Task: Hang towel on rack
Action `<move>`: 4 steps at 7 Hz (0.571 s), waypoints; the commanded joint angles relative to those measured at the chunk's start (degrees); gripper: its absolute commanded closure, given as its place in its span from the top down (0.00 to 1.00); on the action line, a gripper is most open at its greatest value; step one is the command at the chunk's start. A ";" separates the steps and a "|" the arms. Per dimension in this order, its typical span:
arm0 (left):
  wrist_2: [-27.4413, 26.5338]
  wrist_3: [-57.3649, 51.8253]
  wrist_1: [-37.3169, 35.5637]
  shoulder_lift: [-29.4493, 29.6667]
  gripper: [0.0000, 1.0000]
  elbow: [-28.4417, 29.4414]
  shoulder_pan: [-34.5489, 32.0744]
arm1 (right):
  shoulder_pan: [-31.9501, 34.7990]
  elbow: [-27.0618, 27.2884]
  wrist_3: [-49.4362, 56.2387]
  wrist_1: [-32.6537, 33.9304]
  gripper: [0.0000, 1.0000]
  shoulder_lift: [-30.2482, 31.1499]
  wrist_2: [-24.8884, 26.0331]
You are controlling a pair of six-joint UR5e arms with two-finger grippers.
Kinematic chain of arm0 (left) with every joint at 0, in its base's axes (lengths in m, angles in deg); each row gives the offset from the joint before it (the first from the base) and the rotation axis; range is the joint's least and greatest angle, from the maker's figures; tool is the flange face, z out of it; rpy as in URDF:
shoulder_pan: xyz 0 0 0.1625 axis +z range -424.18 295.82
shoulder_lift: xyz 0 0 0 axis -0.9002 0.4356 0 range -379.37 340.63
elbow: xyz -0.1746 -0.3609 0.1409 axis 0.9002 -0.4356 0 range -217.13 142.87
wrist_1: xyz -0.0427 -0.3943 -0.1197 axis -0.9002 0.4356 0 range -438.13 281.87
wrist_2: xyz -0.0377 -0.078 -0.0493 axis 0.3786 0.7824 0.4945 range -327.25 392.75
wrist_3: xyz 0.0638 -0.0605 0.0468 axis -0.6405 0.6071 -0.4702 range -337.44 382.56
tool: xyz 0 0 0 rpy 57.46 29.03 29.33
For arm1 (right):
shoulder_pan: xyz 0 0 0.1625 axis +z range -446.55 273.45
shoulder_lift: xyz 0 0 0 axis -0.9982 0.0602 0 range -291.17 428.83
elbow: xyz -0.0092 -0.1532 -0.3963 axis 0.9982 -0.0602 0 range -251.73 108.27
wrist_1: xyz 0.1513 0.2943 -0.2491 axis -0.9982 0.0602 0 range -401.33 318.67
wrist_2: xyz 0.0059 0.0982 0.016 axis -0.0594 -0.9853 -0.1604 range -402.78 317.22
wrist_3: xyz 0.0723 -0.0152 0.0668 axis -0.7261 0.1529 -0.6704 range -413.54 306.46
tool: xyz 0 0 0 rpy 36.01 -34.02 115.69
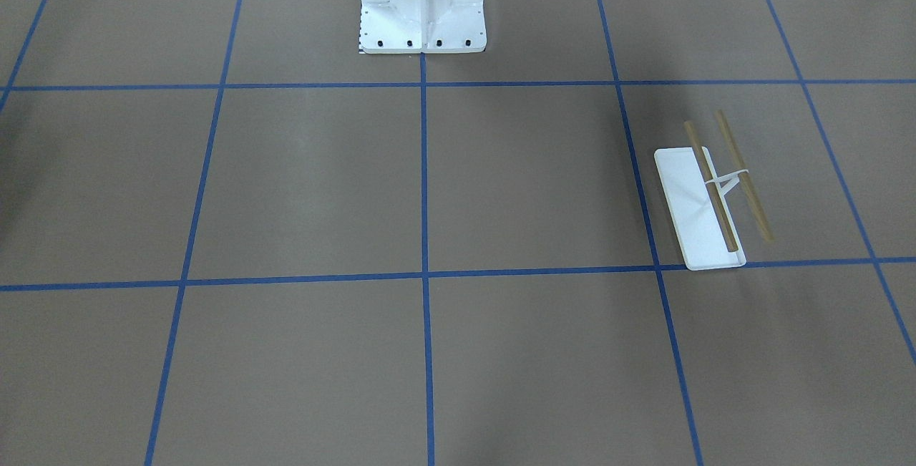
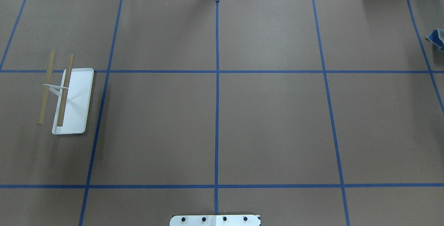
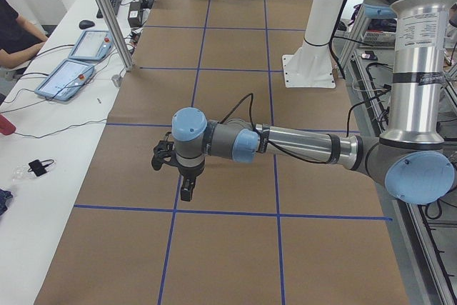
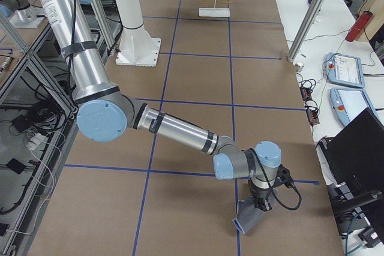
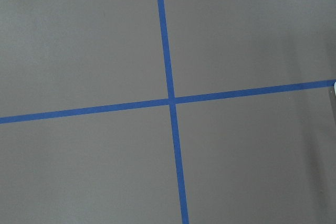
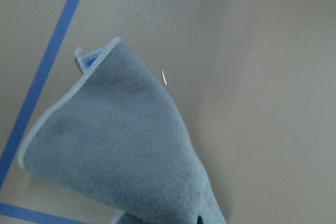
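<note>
The rack (image 1: 700, 208) stands on its white tray base with two wooden rods on a thin white upright. It also shows in the overhead view (image 2: 74, 101) at the left and far off in the exterior right view (image 4: 214, 11). The towel (image 4: 248, 219), grey with a pale edge, hangs under my right gripper (image 4: 261, 205) near the table's end, its lower part at the table. It covers the lower left of the right wrist view (image 6: 115, 150), and a corner shows overhead (image 2: 437, 38). My left gripper (image 3: 187, 192) hovers over bare table. I cannot tell whether my left gripper is open or shut; my right is shut on the towel.
The white bolted pedestal (image 1: 422, 8) stands at the robot's side of the table (image 2: 215, 220). Blue tape lines grid the brown table. Metal posts (image 4: 306, 22) and a desk with tablets (image 3: 71, 69) line the operators' side, where a person (image 3: 14, 33) sits.
</note>
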 commanded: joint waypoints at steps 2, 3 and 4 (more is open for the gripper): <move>0.03 0.00 0.16 -0.01 0.98 0.60 0.09 | -1.38 10.64 -0.37 3.59 0.00 -2.12 -1.66; 0.03 0.09 0.16 0.08 0.98 0.78 0.09 | -3.05 18.08 -2.37 9.36 0.00 -3.26 -4.02; 0.03 0.26 0.16 0.77 0.98 0.87 0.09 | -5.77 26.25 -6.57 14.90 0.00 -3.44 -5.87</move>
